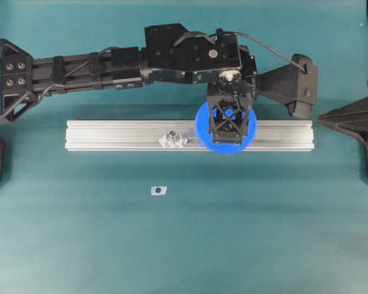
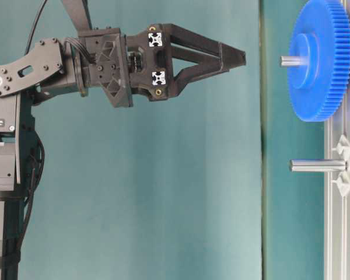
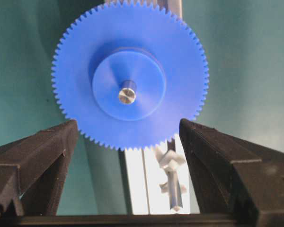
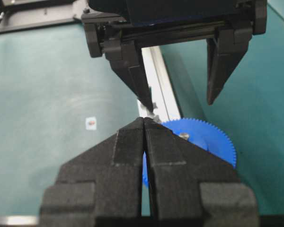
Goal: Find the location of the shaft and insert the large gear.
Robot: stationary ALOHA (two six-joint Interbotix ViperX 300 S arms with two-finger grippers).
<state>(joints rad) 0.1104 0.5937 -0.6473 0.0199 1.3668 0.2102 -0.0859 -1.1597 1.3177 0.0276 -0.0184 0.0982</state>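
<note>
The large gear (image 1: 206, 131), a bright blue toothed disc, lies flat on the aluminium rail (image 1: 110, 135). It is threaded on the shaft (image 3: 127, 96), whose silvery tip pokes out through the hub. In the table-level view the gear (image 2: 318, 64) sits low on the shaft (image 2: 287, 60). My left gripper (image 3: 128, 124) hangs straight above the gear, open, its fingers (image 3: 47, 151) apart from the teeth and holding nothing. From the side, the left gripper (image 2: 242, 58) shows a clear gap to the shaft tip. My right gripper (image 4: 145, 120) is shut and empty, off the rail's right end.
A second pin (image 1: 172, 136) with bunched clear plastic pieces stands on the rail left of the gear. It also shows as the pin (image 2: 318, 165) in the table-level view. A tiny white tag (image 1: 158, 190) with a dark dot lies on the teal mat in front of the rail.
</note>
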